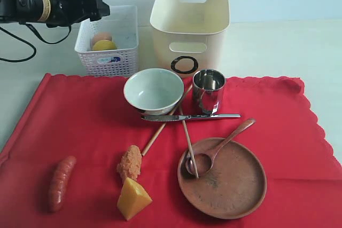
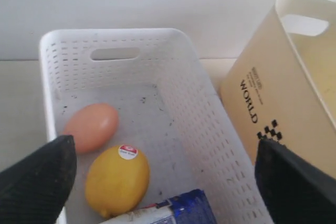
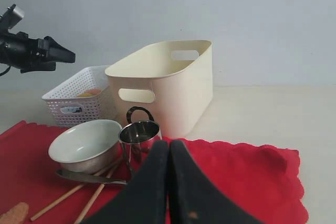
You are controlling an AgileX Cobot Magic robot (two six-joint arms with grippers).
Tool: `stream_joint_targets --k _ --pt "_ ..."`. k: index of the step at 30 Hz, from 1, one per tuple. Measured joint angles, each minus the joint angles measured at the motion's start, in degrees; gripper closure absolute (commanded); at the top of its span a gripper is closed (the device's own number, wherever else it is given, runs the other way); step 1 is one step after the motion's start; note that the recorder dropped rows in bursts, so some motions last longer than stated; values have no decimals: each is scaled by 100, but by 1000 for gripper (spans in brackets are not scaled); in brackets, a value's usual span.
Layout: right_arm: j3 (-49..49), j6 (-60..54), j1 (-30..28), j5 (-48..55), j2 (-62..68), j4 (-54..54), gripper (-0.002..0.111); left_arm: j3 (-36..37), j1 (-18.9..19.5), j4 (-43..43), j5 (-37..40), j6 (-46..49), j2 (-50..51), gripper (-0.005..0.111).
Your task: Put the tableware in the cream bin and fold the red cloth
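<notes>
Ops: Tableware (image 1: 153,90) all on red cloth (image 1: 85,116), cream bin (image 1: 160,46) just behind. Left gripper (image 1: 101,8) splayed, empty, over white basket (image 1: 115,62); right gripper (image 3: 169,153) clenched, empty.

Dev: Risk — knife (image 1: 189,117) lies across chopsticks (image 1: 187,137); lifting one likely drags the other.

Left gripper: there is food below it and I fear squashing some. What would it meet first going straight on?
Probably the lemon or the blue-and-white carton beside it in the white basket, which the open left gripper points into. Depth is unclear, so I cannot tell which first.
</notes>
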Motion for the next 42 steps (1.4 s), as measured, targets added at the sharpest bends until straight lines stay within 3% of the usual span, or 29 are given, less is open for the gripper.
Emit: stream_joint_targets --k 6,9,13,17,26,30,33,36,38,42 --pt "0 0 0 0 0 0 108 0 0 173 -584 163 -207 20" --pt "0 0 0 0 0 0 108 0 0 456 -866 161 -322 31" --pt "0 0 0 0 0 0 108 0 0 826 -1171 -26 -519 62" --pt "0 0 0 0 0 0 108 0 0 1184 -1477 -326 -734 105" --pt "0 0 0 0 0 0 108 36 -75 1472 -2323 -479 -1109 107" --pt "0 0 0 0 0 0 108 151 -463 1501 -2301 -326 -1349 107" --pt "0 0 0 0 0 0 108 221 -909 1523 -1983 25 -1648 107" --pt "0 0 0 0 0 0 108 304 -1400 1537 -1117 483 -2028 107" --pt "0 0 0 0 0 0 108 409 -1670 1546 -310 929 -2299 107" --pt "0 0 0 0 0 0 108 772 -2166 1514 2249 2204 -2750 107"
